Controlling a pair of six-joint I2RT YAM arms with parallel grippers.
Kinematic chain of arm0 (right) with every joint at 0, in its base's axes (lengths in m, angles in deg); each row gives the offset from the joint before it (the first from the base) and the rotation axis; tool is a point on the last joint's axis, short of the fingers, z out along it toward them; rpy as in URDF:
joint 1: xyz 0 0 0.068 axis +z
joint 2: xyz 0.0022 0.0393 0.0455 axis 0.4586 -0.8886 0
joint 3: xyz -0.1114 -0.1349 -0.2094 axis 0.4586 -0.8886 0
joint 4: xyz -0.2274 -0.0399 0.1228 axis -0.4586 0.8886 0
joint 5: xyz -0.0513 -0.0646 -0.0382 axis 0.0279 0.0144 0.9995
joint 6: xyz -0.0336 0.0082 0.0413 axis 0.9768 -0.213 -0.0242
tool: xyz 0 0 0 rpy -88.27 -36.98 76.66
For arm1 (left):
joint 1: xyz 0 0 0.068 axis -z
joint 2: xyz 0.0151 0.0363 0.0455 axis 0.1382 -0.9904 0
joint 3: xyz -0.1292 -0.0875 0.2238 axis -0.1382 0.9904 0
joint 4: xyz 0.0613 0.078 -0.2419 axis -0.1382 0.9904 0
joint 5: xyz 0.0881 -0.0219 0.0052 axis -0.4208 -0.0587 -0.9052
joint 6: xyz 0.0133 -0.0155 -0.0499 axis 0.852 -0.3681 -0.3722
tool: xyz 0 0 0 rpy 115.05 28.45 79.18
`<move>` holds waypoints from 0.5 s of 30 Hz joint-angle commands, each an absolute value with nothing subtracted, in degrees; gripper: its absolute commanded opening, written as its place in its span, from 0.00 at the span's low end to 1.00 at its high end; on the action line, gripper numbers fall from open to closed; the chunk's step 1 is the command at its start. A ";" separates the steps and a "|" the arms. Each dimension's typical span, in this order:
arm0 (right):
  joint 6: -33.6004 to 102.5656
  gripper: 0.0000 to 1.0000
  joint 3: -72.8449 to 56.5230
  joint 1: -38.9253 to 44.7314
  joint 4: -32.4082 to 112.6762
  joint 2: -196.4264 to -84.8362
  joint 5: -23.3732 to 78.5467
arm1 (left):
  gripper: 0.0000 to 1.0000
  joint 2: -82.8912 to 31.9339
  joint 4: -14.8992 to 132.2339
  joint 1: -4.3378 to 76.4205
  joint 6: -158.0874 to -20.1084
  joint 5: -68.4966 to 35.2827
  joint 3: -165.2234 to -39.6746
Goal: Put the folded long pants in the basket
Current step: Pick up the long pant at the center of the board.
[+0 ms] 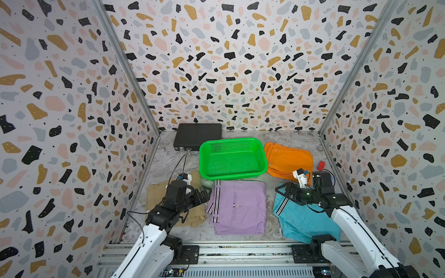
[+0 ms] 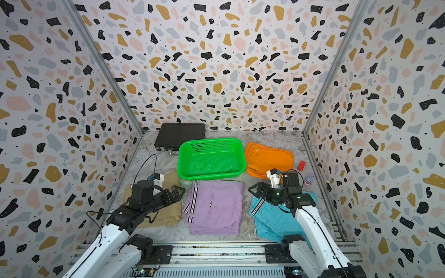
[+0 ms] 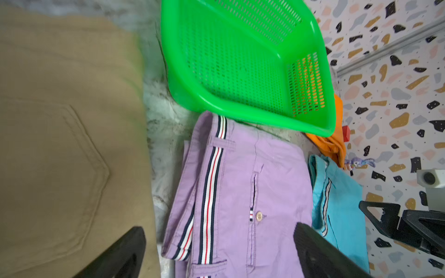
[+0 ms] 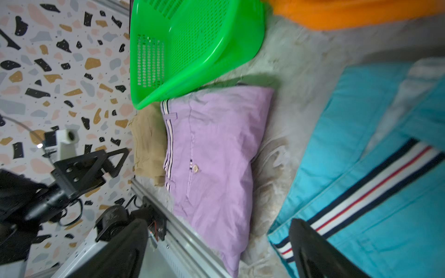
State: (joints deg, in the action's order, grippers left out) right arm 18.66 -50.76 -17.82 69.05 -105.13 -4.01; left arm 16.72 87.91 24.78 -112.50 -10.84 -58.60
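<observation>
**A:** At the bottom of both top views, what do the arms hold?

**B:** Nothing. The left pincer [image 3: 219, 227] is spread wide above the edge of the lilac folded pants with striped side trim [image 1: 238, 207], lower centre. The plain tan folded pants [image 1: 154, 196] lie just beside them, lower left. The right pincer [image 4: 218, 221], also wide and empty, hovers by the turquoise folded pants with striped trim [image 1: 298, 221], lower right.

**A:** And the bright green mesh-walled plastic basket [image 1: 231, 140]?

**B:** It is mid-frame and empty, with its near rim over the lilac pair's far edge. The plain orange folded pants [image 1: 286, 158] lie to its right. All four pairs are still to go in, I judge.

**A:** Anything in the way?

**B:** Probably not. A flat black case [image 1: 197, 136] sits behind the basket's left corner. A small red block [image 1: 321, 165] and a tiny toy figure [image 2: 309, 180] lie near the right wall.
</observation>
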 commanded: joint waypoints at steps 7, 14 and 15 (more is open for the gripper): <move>19.79 0.90 -48.57 -9.19 70.72 -119.30 -6.53 | 1.00 7.92 86.06 24.91 -113.03 -1.60 -56.94; 19.67 0.86 -43.89 -3.78 66.61 -133.00 -3.33 | 1.00 5.17 84.04 24.90 -111.45 -3.92 -56.50; 19.86 0.84 -42.87 -3.51 66.95 -134.82 -2.68 | 1.00 4.07 83.41 24.91 -111.10 -3.74 -56.55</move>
